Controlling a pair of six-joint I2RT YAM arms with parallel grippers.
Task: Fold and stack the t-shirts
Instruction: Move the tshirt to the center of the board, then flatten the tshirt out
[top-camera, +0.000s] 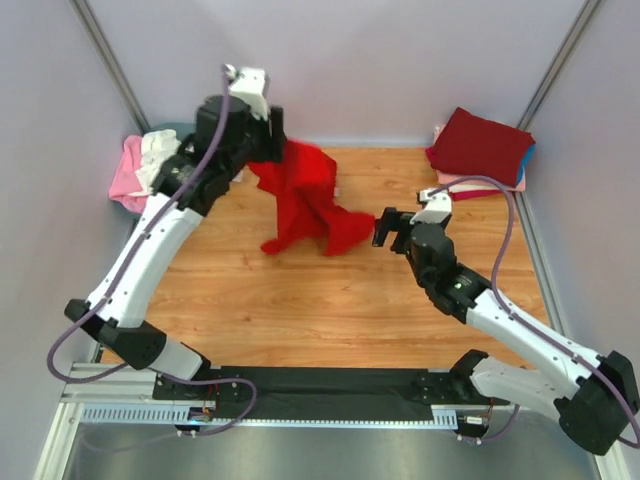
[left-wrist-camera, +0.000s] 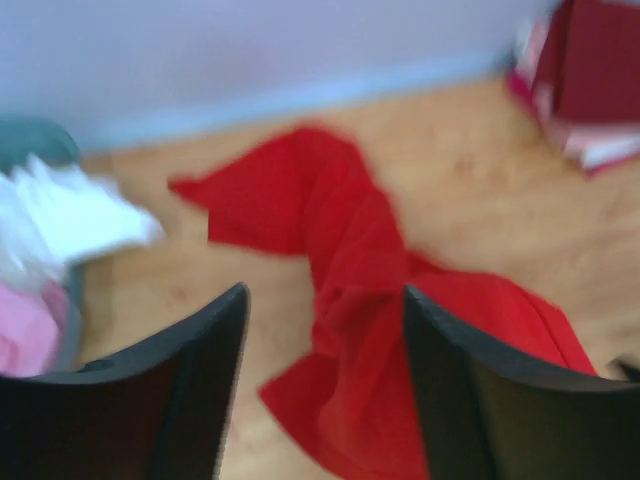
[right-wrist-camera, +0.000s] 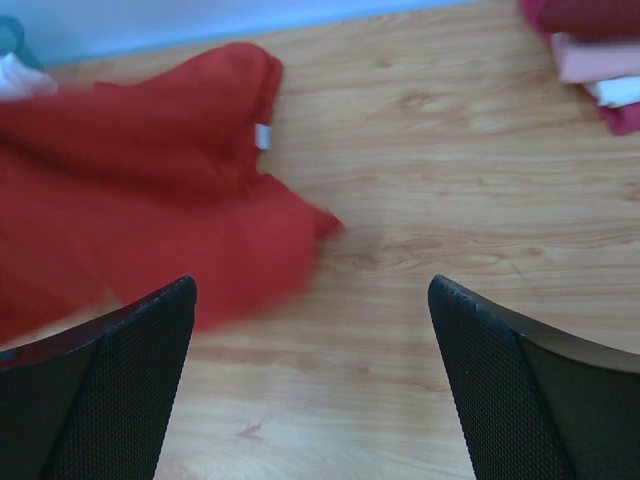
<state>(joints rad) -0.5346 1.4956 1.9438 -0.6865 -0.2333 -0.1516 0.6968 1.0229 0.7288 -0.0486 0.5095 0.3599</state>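
Crumpled bright red t-shirt (top-camera: 305, 200) coming down midway across the wooden table (top-camera: 300, 300), left gripper (left-wrist-camera: 325, 300) spread wide near its far end, right gripper (right-wrist-camera: 311, 285) likewise released over bare wood just beside its hem, folded stack (top-camera: 480, 148) at far right corner

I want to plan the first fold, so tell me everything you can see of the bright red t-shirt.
The bright red t-shirt is soft cloth, unfolded, still partly in the air, coming down in a twisted, crumpled heap on the wooden table. A small white tag shows at its neck. The left gripper hangs open above it, the right gripper open beside its right edge.
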